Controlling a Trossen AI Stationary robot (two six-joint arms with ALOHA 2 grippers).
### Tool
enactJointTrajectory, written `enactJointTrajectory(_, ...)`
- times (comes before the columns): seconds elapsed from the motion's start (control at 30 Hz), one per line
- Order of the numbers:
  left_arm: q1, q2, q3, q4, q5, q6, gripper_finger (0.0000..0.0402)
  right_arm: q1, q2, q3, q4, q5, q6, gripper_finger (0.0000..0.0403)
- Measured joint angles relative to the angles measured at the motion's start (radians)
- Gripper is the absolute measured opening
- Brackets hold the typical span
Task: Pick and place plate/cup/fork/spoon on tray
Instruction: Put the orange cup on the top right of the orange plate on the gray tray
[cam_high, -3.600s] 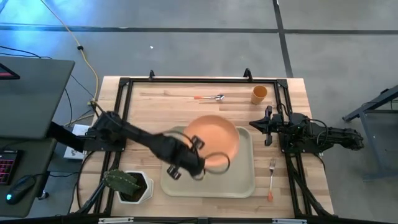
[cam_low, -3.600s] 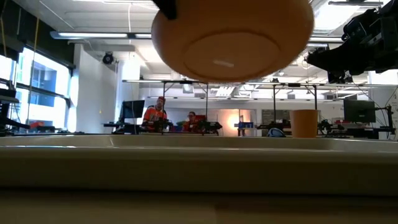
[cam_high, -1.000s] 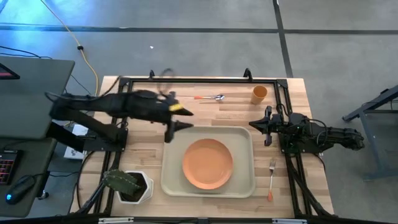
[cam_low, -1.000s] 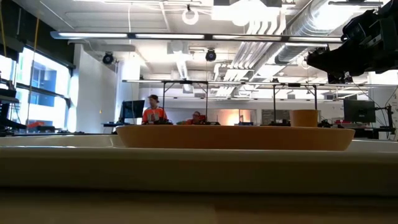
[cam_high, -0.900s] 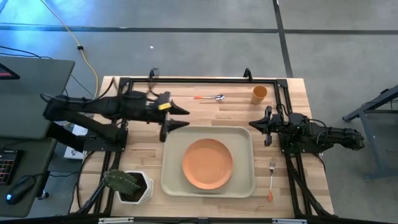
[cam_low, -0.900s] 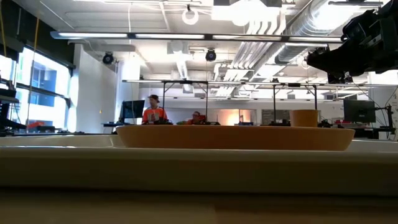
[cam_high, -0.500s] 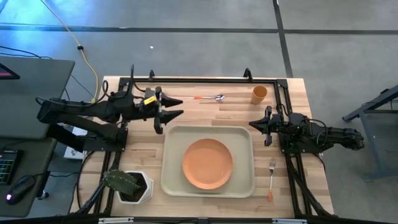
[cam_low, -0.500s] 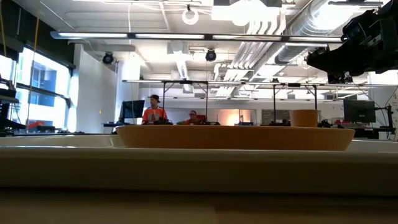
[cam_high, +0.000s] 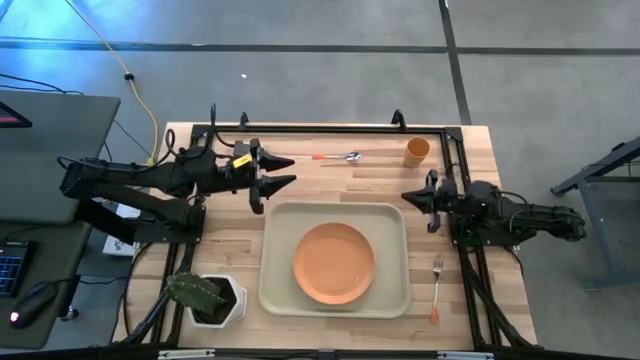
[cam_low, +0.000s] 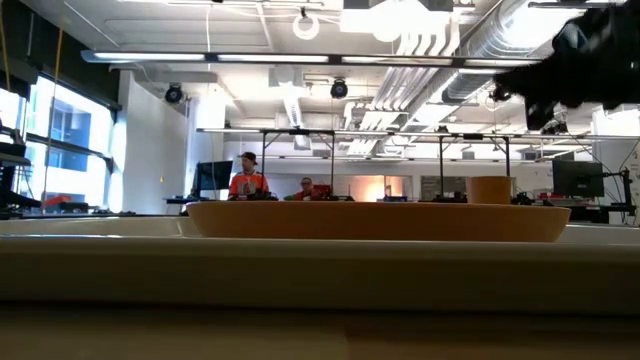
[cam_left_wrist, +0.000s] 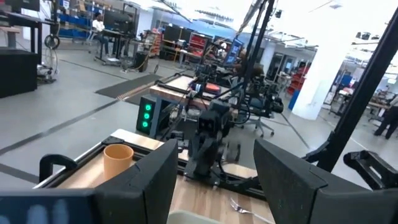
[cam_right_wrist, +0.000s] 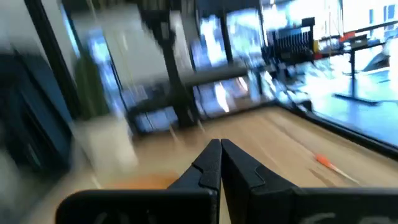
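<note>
From up here my desk (cam_high: 230, 225) reads as pale butcher-block wood, planked and matt, edged by a black metal frame (cam_high: 330, 129). The tray (cam_high: 278, 260) looks like smooth beige plastic with a dull sheen, and the plate (cam_high: 334, 263) on it is a matt orange, likely plastic too. The cup (cam_high: 417, 152) has the same flat orange-yellow finish. The spoon (cam_high: 338, 157) and fork (cam_high: 437, 288) show bright silvery metal heads on orange-red handles that look plastic. Both arms are dark and matt; the left claw (cam_high: 278, 170) and right claw (cam_high: 408, 198) look like hard black plastic. The white pot (cam_high: 228, 305) seems smooth.
</note>
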Motion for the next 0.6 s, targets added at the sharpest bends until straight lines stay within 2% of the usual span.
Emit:
enactJointTrajectory(0.1,0.000,0.000,0.000,0.000,-0.022,0.000,0.0200,0.000,0.000,0.000,0.189,0.003,0.240,0.0000)
enactJointTrajectory(0.2,0.000,0.000,0.000,0.000,-0.028,0.000,0.0200,0.000,-0.001,0.000,0.353,0.026,0.362,0.0000)
enactJointTrajectory(0.43,0.000,0.000,0.000,-0.005,-0.034,0.002,0.0200,0.000,0.000,0.011,0.569,0.292,0.386,0.0000)
enactJointTrajectory(0.6,0.017,0.000,0.000,-0.031,-0.021,0.034,0.0200,0.000,0.103,0.150,0.560,0.321,0.287,0.0000)
